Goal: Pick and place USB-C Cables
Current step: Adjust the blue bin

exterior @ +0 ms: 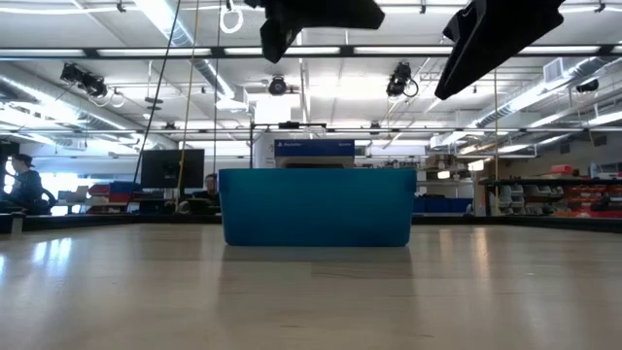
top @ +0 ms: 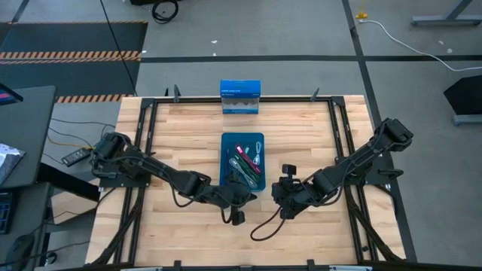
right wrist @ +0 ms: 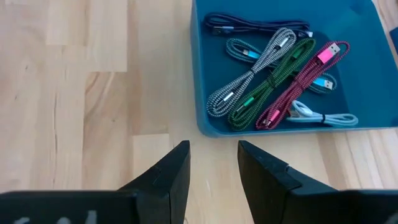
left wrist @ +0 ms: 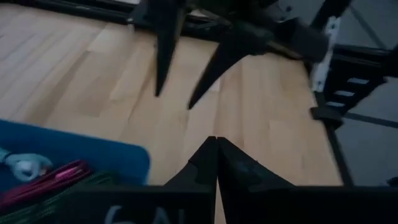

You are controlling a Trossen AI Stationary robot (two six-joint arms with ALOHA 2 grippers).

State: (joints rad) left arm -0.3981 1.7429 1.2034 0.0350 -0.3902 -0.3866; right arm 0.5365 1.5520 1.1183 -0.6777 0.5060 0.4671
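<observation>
The blue tray [top: 242, 160] sits mid-table and holds all the USB-C cables. In the right wrist view they lie side by side: purple [right wrist: 261, 26], teal [right wrist: 244, 50], grey [right wrist: 249, 76], green [right wrist: 273, 84], magenta-red [right wrist: 305, 81] and pale blue [right wrist: 320, 115]. My left gripper [top: 248, 197] hovers just off the tray's near edge, shut and empty [left wrist: 216, 149]. My right gripper [top: 274, 191] hovers off the tray's near right corner, open and empty [right wrist: 213, 162], and it also shows in the left wrist view [left wrist: 180, 62].
A small blue box [top: 240, 97] stands at the table's far edge behind the tray. A black metal frame [top: 343, 143] runs round the wooden top. A black wire [top: 263, 226] hangs in a loop from the right arm. In the low view the tray [exterior: 318, 207] stands alone on bare wood.
</observation>
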